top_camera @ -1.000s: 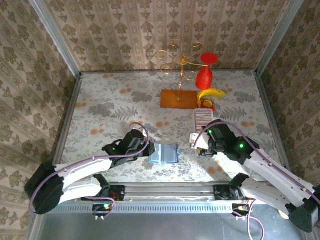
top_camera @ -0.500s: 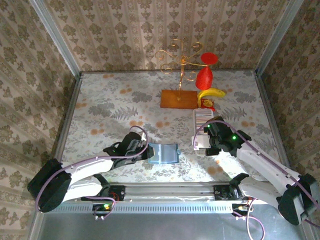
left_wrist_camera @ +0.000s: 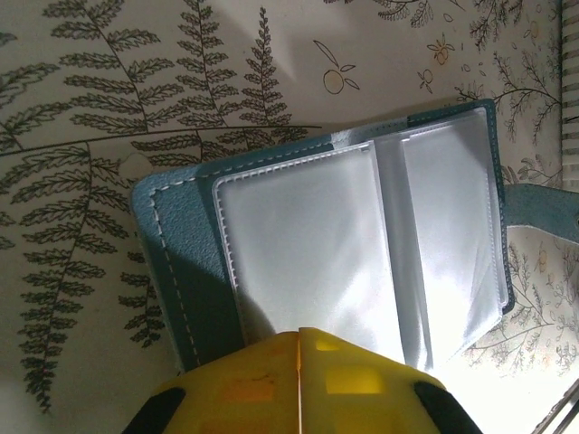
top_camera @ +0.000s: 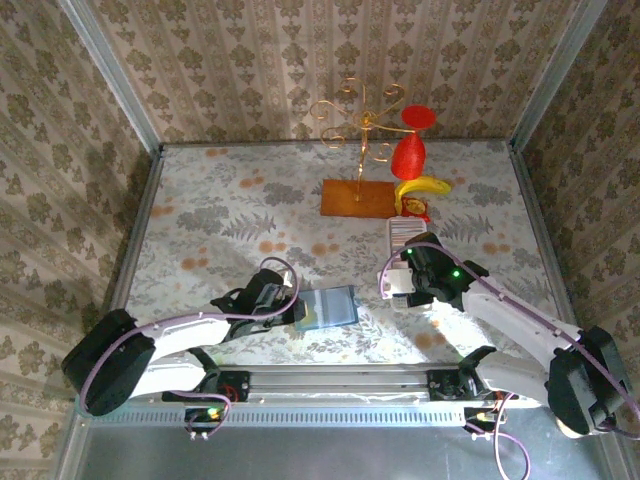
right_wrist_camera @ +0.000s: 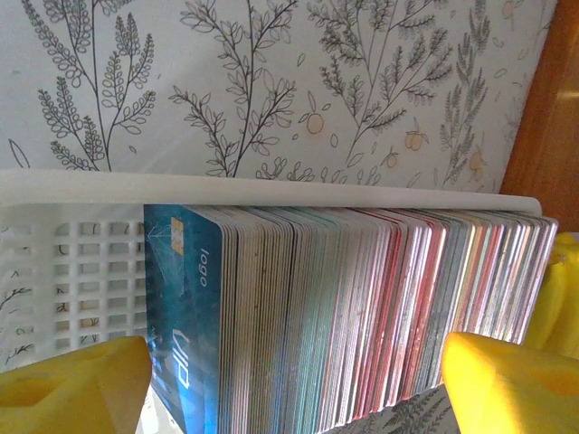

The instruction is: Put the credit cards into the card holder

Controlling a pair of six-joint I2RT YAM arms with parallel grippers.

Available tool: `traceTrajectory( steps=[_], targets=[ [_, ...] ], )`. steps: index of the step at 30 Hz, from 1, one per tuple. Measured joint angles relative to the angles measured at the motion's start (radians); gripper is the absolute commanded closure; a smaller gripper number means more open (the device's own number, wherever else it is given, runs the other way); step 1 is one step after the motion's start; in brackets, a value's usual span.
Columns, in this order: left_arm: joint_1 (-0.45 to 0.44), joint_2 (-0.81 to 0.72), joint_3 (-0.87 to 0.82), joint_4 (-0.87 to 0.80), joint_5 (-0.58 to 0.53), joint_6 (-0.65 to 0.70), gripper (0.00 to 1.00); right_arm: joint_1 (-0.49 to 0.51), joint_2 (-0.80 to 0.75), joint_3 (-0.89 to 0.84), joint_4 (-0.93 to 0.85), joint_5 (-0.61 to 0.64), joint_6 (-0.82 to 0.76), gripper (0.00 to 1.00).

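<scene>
Left hand (left_wrist_camera: 298, 339) pressed together, tips over the near edge of the card holder (left_wrist_camera: 317, 244); cannot tell whether it pinches it. Right hand (right_wrist_camera: 291, 375) spread, one finger at each end of the card stack. Floral table (top_camera: 220, 200). White slotted tray (right_wrist_camera: 81, 262), right of centre in the top view. Card holder open, clear sleeves up, lower centre. Credit cards (right_wrist_camera: 362, 307) packed on edge in the tray.

The card holder (left_wrist_camera: 181, 298) is teal with milky sleeves (left_wrist_camera: 308, 262), the credit cards (right_wrist_camera: 362, 307) pink, blue and whitish, the tray (right_wrist_camera: 81, 262) white, the counter (right_wrist_camera: 271, 90) fern-printed
</scene>
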Motion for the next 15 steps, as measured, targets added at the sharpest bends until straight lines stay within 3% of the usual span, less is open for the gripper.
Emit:
traceTrajectory(
  steps=[15],
  targets=[
    [-0.001,0.047,-0.002,0.054,0.0,0.015,0.98,0.0,0.097,-0.012,0.029,0.006,-0.027,0.22]
  ],
)
